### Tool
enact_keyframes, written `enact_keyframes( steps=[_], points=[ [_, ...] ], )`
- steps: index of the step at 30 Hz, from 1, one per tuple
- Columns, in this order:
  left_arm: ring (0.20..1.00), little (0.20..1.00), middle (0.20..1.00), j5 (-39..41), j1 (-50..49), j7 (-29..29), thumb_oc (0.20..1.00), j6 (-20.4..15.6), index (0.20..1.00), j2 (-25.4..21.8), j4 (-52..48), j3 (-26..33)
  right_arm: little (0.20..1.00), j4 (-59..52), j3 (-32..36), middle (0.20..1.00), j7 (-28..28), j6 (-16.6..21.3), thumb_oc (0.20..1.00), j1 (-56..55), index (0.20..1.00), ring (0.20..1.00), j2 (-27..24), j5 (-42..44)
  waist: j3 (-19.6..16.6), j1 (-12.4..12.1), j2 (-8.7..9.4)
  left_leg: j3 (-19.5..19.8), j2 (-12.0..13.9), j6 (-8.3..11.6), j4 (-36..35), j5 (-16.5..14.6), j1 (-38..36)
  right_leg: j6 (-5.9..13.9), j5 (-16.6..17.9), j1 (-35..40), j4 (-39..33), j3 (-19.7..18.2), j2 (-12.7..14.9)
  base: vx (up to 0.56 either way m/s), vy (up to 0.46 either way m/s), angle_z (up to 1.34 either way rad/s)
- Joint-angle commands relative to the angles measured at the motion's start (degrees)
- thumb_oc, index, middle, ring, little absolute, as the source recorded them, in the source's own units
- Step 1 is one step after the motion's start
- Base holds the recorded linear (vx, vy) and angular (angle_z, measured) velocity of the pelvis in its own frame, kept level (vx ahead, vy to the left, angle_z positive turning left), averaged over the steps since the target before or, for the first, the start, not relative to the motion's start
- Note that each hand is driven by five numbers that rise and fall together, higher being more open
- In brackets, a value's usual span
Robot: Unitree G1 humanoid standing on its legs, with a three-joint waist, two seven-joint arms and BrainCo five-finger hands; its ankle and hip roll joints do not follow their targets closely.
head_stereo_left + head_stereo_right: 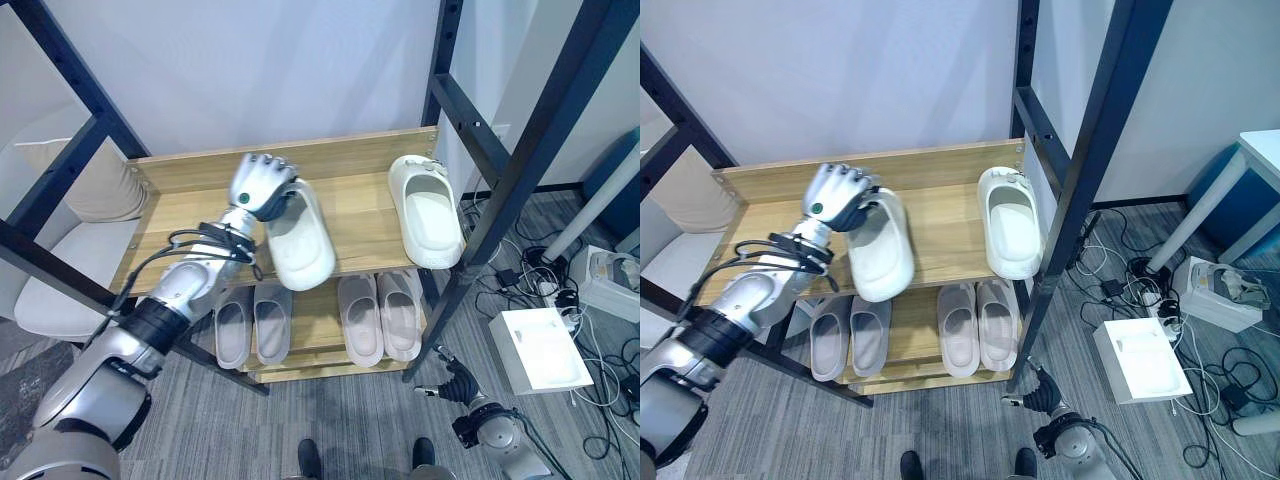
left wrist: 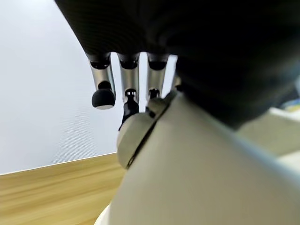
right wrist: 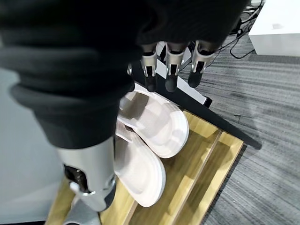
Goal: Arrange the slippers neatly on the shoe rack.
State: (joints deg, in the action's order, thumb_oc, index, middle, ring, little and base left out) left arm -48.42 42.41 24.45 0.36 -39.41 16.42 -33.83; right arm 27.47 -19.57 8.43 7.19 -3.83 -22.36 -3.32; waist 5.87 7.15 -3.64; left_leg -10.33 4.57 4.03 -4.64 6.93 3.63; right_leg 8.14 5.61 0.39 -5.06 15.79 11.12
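Two hands: left hand [image 1: 262,183] is working up at the top shelf, right hand [image 1: 452,381] is hanging low beside the rack's front leg.
Left hand state: its fingers are curling over the toe end of a cream-white moulded foam slipper [image 1: 298,237], thumb hidden under it; it is gripping that slipper, as the left wrist view confirms with fingertips [image 2: 103,96] wrapping the pale rim.
Right hand state: its fingers [image 3: 169,78] are hanging loosely curled and holding nothing.
Key relation: the held slipper is running from the left hand's palm out toward the robot, heel overhanging the shelf's front edge, long axis slightly slanted against the shelf.
Nearer hand: the left hand is already on it; the right hand is well apart and far below.
Next move, as a judgement: the slipper is probably needing a push back onto the shelf and a small turn to lie parallel with its mate.
Mate: a second cream-white foam slipper [image 1: 425,211] is lying well beyond the left hand's thumb side, at the shelf's far end, heel also toward the robot.
Container: the two-tier light wooden shoe rack [image 1: 200,170] is carrying both white slippers on top.
Lower shelf: two pairs of beige-grey foam slippers [image 1: 378,314] are sitting side by side, directly below the left hand and near the right hand.
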Motion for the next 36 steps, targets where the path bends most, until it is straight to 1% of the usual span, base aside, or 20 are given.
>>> enact_keyframes(
  steps=[1, 5, 6, 7, 8, 11, 15, 16, 20, 22, 23, 24, 25, 26, 27, 28, 32, 35, 36],
  points=[
    [0.2, 0.2, 0.2, 0.25, 13.37, 1.1, 0.2, 0.57, 0.2, 1.73, 5.89, 0.0, 1.0, -4.81, 0.07, 1.0, 0.37, 2.57, 1.0, 2.77, 1.0, 1.0, -0.93, 1.65, 1.27, 1.36, -0.34, -0.39, -0.18, 1.07, -0.36, -5.89, -5.55, 2.77, -2.01, 1.08, 0.06, 0.93, -0.17, 0.0, -0.011, -0.07],
    [0.2, 0.2, 0.2, 0.75, 15.88, 1.48, 0.2, 1.19, 0.2, 4.55, 9.48, -2.12, 1.0, -5.5, 0.74, 1.0, 0.86, 2.7, 1.0, 2.13, 1.0, 1.0, -1.83, 2.04, 1.47, 2.81, -0.82, -1.56, 0.05, 1.19, -0.36, -5.86, -5.6, 2.7, -1.73, 0.13, 0.06, -0.2, -0.33, 0.0, -0.015, -0.22],
    [0.2, 0.2, 0.2, 0.76, 16.0, 1.56, 0.2, 1.18, 0.2, 4.66, 9.65, -2.2, 1.0, -5.55, 0.8, 1.0, 0.86, 2.68, 1.0, 2.09, 1.0, 1.0, -1.85, 2.04, 1.46, 2.73, -0.84, -1.6, 0.06, 1.2, -0.36, -5.86, -5.59, 2.69, -1.71, 0.1, 0.06, -0.24, -0.34, 0.0, -0.025, -0.2],
    [0.2, 0.2, 0.2, 0.62, 17.07, 2.01, 0.2, 1.69, 0.2, 5.82, 10.95, -2.89, 1.0, -5.3, 1.26, 1.0, 1.3, 2.81, 1.0, 1.76, 1.0, 1.0, -2.24, 2.14, 1.54, 3.57, -1.06, -2.2, 0.14, 1.29, -0.36, -5.85, -5.55, 2.71, -1.69, -0.31, 0.06, -0.74, -0.47, 0.01, -0.023, -0.16],
    [0.2, 0.2, 0.2, 0.48, 17.34, 2.34, 0.2, 1.81, 0.2, 6.35, 11.7, -3.19, 1.0, -5.2, 1.54, 1.0, 1.49, 2.79, 1.0, 1.63, 1.0, 1.0, -2.32, 2.23, 1.59, 3.9, -1.14, -2.49, 0.22, 1.33, -0.36, -5.88, -5.53, 2.7, -1.65, -0.61, 0.06, -1.08, -0.53, 0.01, -0.03, -0.15],
    [0.2, 0.2, 0.2, 0.14, 18.3, 3.41, 0.2, 2.37, 0.2, 7.37, 13.39, -3.85, 1.0, -4.82, 2.08, 1.0, 2.06, 3.05, 1.0, 1.14, 1.0, 1.0, -2.78, 2.39, 1.52, 4.54, -1.34, -3.13, 0.52, 1.5, -0.36, -5.85, -5.55, 2.69, -1.62, -1.02, 0.06, -1.61, -0.66, 0.02, -0.028, -0.15],
    [0.2, 0.2, 0.2, -0.51, 18.62, 3.29, 0.2, 2.75, 0.2, 8.24, 16.06, -5.01, 1.0, -4.8, 2.8, 1.0, 2.85, 3.2, 1.0, 0.94, 1.0, 1.0, -3.21, 2.64, 1.51, 5.03, -1.57, -3.58, 0.83, 1.67, -0.36, -5.74, -5.63, 2.63, -1.75, -1.19, 0.06, -2.01, -0.89, 0.01, -0.026, -0.12],
    [1.0, 1.0, 1.0, -1.15, 18.53, 2.69, 1.0, 2.8, 1.0, 7.8, 15.96, -5.33, 1.0, -4.18, 3.1, 1.0, 2.89, 3.25, 1.0, 0.76, 1.0, 1.0, -3.13, 2.76, 1.41, 4.9, -1.66, -3.55, 0.91, 1.71, -0.36, -5.75, -5.71, 2.62, -1.89, -1.12, 0.06, -1.92, -0.96, 0.01, -0.022, -0.04],
    [1.0, 1.0, 1.0, -1.57, 18.13, 1.5, 1.0, 2.86, 1.0, 7.72, 16.38, -5.63, 1.0, -4.23, 3.37, 1.0, 2.98, 3.25, 1.0, 0.63, 1.0, 1.0, -2.87, 2.79, 1.37, 4.67, -1.67, -3.43, 1.02, 1.8, -0.36, -5.68, -5.81, 2.54, -2.04, -0.89, 0.06, -1.63, -1.01, 0.0, 0.0, 0.0],
    [1.0, 1.0, 1.0, -1.24, 16.84, 1.26, 1.0, 2.72, 1.0, 6.68, 12.99, -3.82, 1.0, -3.83, 3.7, 1.0, 2.89, 3.18, 1.0, 0.12, 1.0, 1.0, -2.18, 2.97, 1.27, 3.65, -1.53, -2.7, 1.03, 1.78, -0.36, -5.57, -5.77, 2.37, -2.25, -0.23, 0.06, -0.76, -1.04, -0.01, -0.031, 0.02],
    [1.0, 1.0, 1.0, -1.27, 16.61, 1.07, 1.0, 2.76, 1.0, 6.52, 12.63, -3.66, 1.0, -3.81, 3.64, 1.0, 2.89, 3.2, 1.0, 0.1, 1.0, 1.0, -2.19, 2.96, 1.25, 3.76, -1.54, -2.64, 1.03, 1.79, -0.36, -5.56, -5.78, 2.37, -2.27, -0.18, 0.06, -0.69, -1.04, -0.01, -0.036, 0.02],
    [1.0, 1.0, 1.0, -1.54, 14.77, 1.2, 1.0, 2.53, 1.0, 5.65, 9.41, -1.83, 1.0, -3.81, 3.83, 1.0, 2.67, 3.15, 1.0, -0.15, 1.0, 1.0, -1.6, 2.93, 1.17, 2.82, -1.33, -1.94, 1.02, 1.78, -0.36, -5.53, -5.75, 2.25, -2.45, 0.3, 0.06, 0.0, -1.01, -0.01, -0.027, 0.03],
    [1.0, 1.0, 1.0, -1.77, 13.18, 0.72, 1.0, 2.44, 1.0, 4.58, 7.1, -0.43, 1.0, -4.03, 3.89, 1.0, 2.54, 3.13, 1.0, -0.4, 1.0, 1.0, -1.47, 2.93, 1.1, 2.61, -1.26, -1.52, 0.99, 1.77, -0.36, -5.49, -5.72, 2.18, -2.57, 0.59, 0.06, 0.41, -1.01, -0.01, -0.027, 0.07],
    [1.0, 1.0, 1.0, -1.79, 13.08, 0.65, 1.0, 2.46, 1.0, 4.53, 6.98, -0.35, 1.0, -4.03, 3.84, 1.0, 2.54, 3.13, 1.0, -0.41, 1.0, 1.0, -1.49, 2.93, 1.1, 2.68, -1.28, -1.49, 0.99, 1.77, -0.36, -5.48, -5.72, 2.18, -2.58, 0.62, 0.06, 0.45, -1.01, -0.01, -0.021, 0.21],
    [1.0, 1.0, 1.0, -2.18, 10.76, 0.46, 1.0, 2.12, 1.0, 2.98, 3.35, 2.01, 1.0, -4.26, 4.06, 1.0, 2.13, 2.91, 1.0, -0.68, 1.0, 1.0, -0.85, 2.72, 1.0, 1.45, -0.97, -0.9, 0.9, 1.76, -0.36, -5.49, -5.73, 2.04, -2.77, 1.16, 0.06, 1.15, -1.04, -0.01, -0.024, 0.28],
    [1.0, 1.0, 1.0, -2.24, 9.0, -0.09, 1.0, 1.84, 1.0, 2.03, 0.59, 3.75, 1.0, -4.5, 4.01, 1.0, 2.0, 2.75, 1.0, -0.82, 1.0, 1.0, -0.6, 2.62, 0.97, 1.26, -0.86, -0.49, 0.86, 1.77, -0.36, -5.47, -5.8, 1.97, -2.88, 1.51, 0.06, 1.57, -1.01, -0.01, -0.03, 0.27],
    [1.0, 1.0, 1.0, -1.73, 2.68, -0.72, 1.0, 0.3, 1.0, -1.47, -9.26, 10.35, 1.0, -4.62, 4.29, 1.0, 1.33, 2.29, 1.0, -0.53, 1.0, 1.0, 0.53, 2.61, 0.89, -0.73, -0.38, 0.72, 0.73, 1.7, -0.36, -5.44, -5.74, 1.72, -3.11, 2.3, 0.06, 2.62, -1.09, -0.02, -0.011, 0.22],
    [1.0, 1.0, 1.0, -0.99, -2.36, -0.89, 1.0, -1.21, 1.0, -2.53, -15.45, 14.64, 1.0, -4.39, 4.18, 1.0, 0.81, 1.83, 1.0, -0.27, 1.0, 1.0, 1.28, 2.52, 0.78, -1.91, -0.09, 1.19, 0.66, 1.67, -0.36, -5.47, -5.77, 1.62, -3.18, 2.61, 0.06, 3.23, -1.12, -0.02, -0.001, 0.16],
    [1.0, 1.0, 1.0, -0.19, -5.15, -1.37, 1.0, -2.27, 1.0, -2.91, -18.92, 16.92, 1.0, -4.65, 4.22, 1.0, 0.62, 1.7, 1.0, -0.18, 1.0, 1.0, 1.52, 2.49, 0.77, -2.36, 0.01, 1.3, 0.68, 1.65, -0.36, -5.45, -5.72, 1.56, -3.17, 2.68, 0.06, 3.39, -1.14, -0.02, -0.002, 0.13]
  ],
)
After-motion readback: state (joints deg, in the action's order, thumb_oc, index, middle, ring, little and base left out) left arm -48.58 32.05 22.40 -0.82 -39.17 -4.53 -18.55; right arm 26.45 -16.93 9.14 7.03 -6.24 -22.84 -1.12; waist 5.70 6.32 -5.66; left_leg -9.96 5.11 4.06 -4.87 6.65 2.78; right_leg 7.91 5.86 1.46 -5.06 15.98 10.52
